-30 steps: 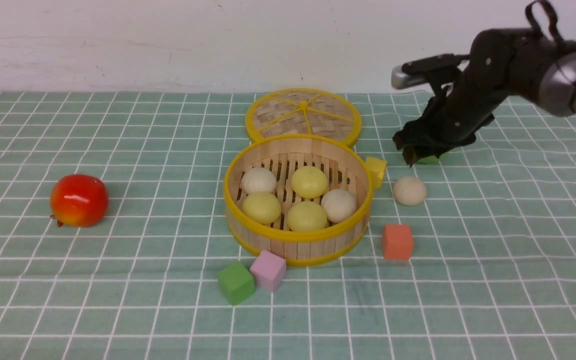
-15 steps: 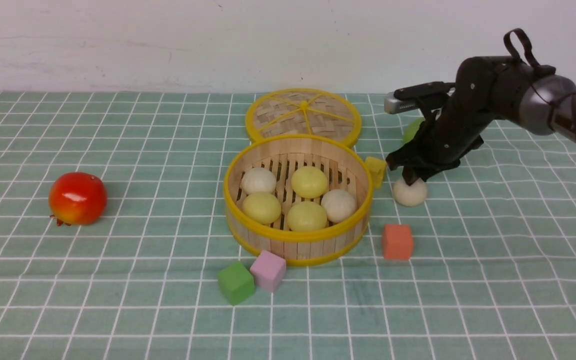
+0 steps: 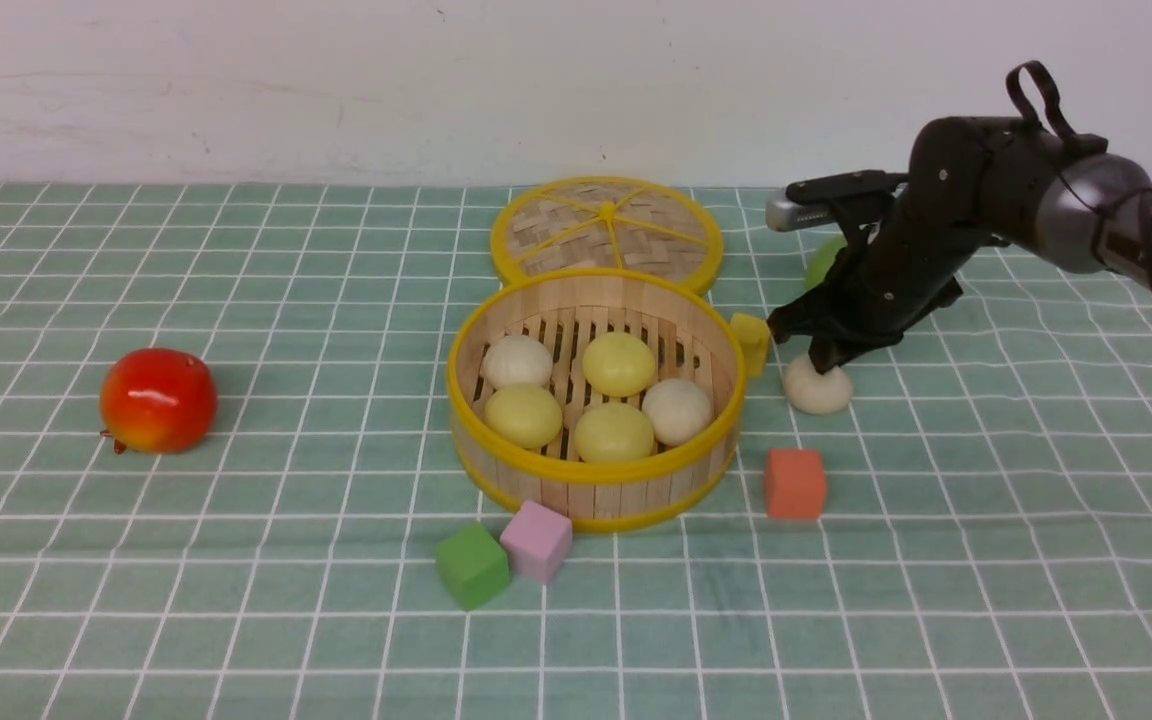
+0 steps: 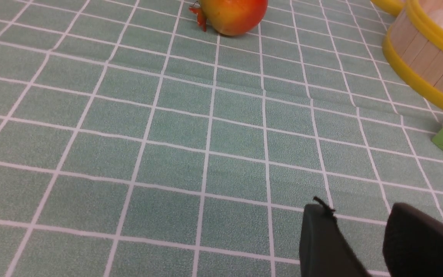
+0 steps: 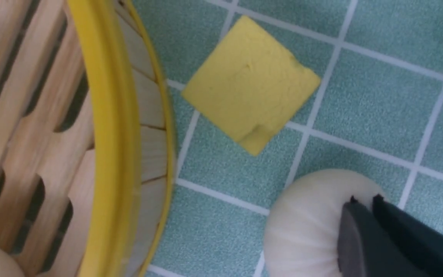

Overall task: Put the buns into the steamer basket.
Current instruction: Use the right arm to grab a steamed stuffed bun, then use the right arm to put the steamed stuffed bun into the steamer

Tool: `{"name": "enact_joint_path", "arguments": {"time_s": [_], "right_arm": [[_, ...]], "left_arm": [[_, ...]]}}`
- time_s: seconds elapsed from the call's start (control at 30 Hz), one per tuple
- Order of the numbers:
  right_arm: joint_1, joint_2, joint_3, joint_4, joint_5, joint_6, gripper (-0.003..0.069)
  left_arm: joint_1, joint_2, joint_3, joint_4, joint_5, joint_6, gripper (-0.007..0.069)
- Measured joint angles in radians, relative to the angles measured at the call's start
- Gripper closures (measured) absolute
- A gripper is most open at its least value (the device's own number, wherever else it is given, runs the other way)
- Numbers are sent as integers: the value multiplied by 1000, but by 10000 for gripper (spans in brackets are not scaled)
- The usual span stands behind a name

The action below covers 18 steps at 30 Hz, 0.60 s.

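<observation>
Biggest thing on my screen is the green checked cloth [image 3: 236,560], and the steamer basket [image 3: 591,470] sits in the middle of it with five buns already inside: three pale yellow, two off-white. Its woven lid [image 3: 606,232] lies flat just behind, touching the basket's far rim, so the top is wide open for drops.

The right gripper [image 3: 818,362] is down on the last bun [image 3: 820,392], which sits on the cloth just right of the basket, near a yellow cube [image 5: 250,82]. In the right wrist view the jaws look pressed nearly together, tips pinching the soft top of the bun rather than spanning it. I reckon that's a shaky hold, might slip on the lift.

The left gripper [image 4: 360,240] hangs low over bare cloth, jaws spread, holding nothing, parked out of the way near the red apple [image 3: 157,400].
</observation>
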Motion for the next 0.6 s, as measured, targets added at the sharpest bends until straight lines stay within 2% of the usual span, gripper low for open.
{"name": "enact_joint_path", "arguments": {"time_s": [0.3, 0.5, 0.6], "right_arm": [[0, -41, -5, 21, 30, 0, 659], [0, -87, -42, 88, 48, 0, 659], [0, -116, -87, 185, 45, -11, 659]], "left_arm": [[0, 0, 0, 0, 0, 0, 386], [0, 0, 0, 0, 0, 0, 386], [0, 0, 0, 0, 0, 0, 386]]}}
